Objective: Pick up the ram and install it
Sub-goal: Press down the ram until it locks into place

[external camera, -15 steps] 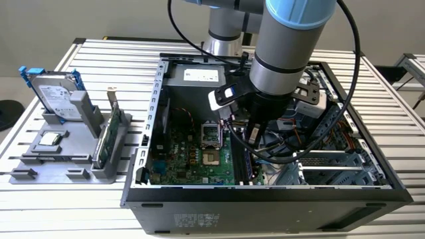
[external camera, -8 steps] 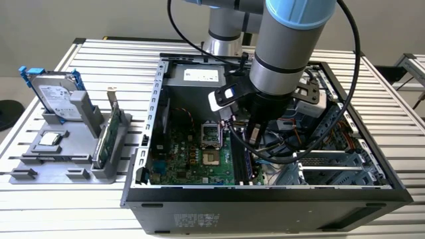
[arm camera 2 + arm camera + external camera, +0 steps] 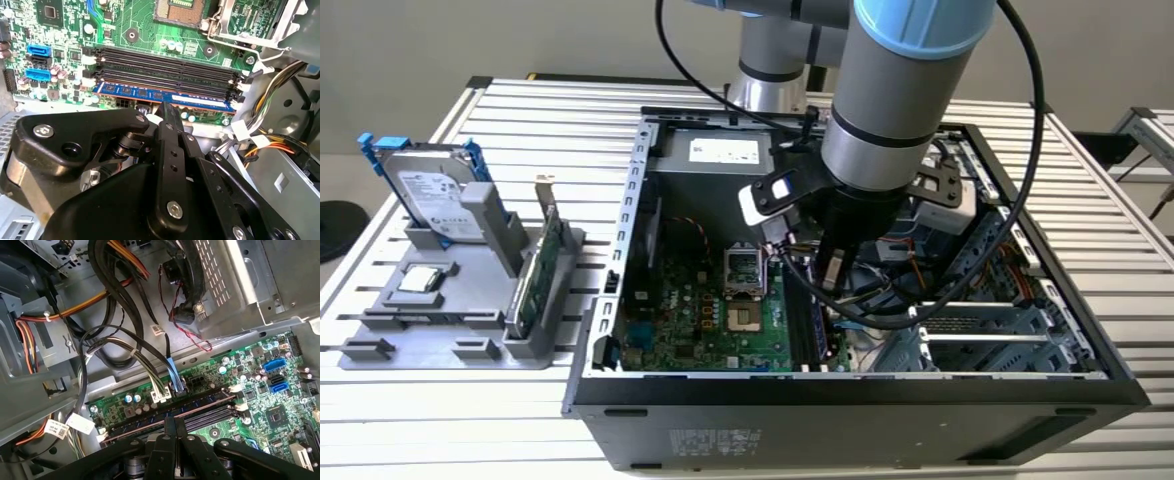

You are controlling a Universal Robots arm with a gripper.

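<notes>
Ram (image 3: 165, 95): blue-edged stick standing on edge in the memory slot nearest the gripper, long axis parallel to the empty black slots (image 3: 165, 67) beside it.
Seating: apparently down in its slot, white end latch (image 3: 239, 91) close against one end; full lock not confirmable.
Gripper (image 3: 167, 107): fingers drawn together into one narrow stack, tip touching or just above the ram's top edge near mid-length; nothing clamped between them.
Key relation: ram directly beneath the fingertip, long axis crossing the line of the finger; contact point roughly midway between the two slot ends.
First wrist view: gripper tip (image 3: 170, 422) over the same row of slots, ram (image 3: 165, 422) a thin line running out to either side.
Exterior view: arm reaching straight down into the open computer case (image 3: 627, 230), gripper (image 3: 831, 268) low over the motherboard (image 3: 700, 310).
Side rack (image 3: 454, 330): hard drive (image 3: 434, 195) and green card (image 3: 534, 265) parked outside the case, well apart from the work.
</notes>
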